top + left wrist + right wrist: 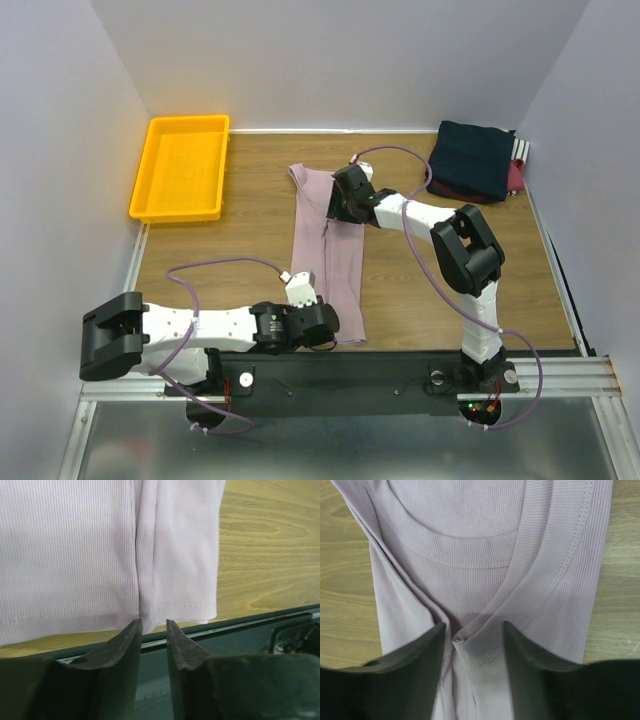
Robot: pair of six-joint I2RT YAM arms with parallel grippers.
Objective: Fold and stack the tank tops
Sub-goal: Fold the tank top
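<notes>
Pale walls closed round a wooden counter (250, 240). From above, the pink tank top (340, 270) lay lengthwise down its middle, both sides folded inward into a narrow strip, hem toward the arms. The left end effector (328, 322) sat at the hem and the right end effector (340, 205) over the neck end. A yellow tray (175, 213) stood at the far left, well apart. At the far right a folded navy tank top (472, 160) rested on a maroon one (516, 178). Nothing lay between strip and stack, though the right arm reached across that way.

From the left wrist, the fingers stood a little apart with nothing between them, tips just at the hem where the two folded edges met. A dark rail (240, 625) ran close beside the hem. The cloth was thin and ribbed; I judged it light and limp, likely to sag and unfold unless every layer was pinched together.

From the right wrist, the fingers were apart, straddling the spot where the bound strap edges met below the scoop neckline (465, 560), clamping nothing. Those stitched edges looked the firmest hold.
</notes>
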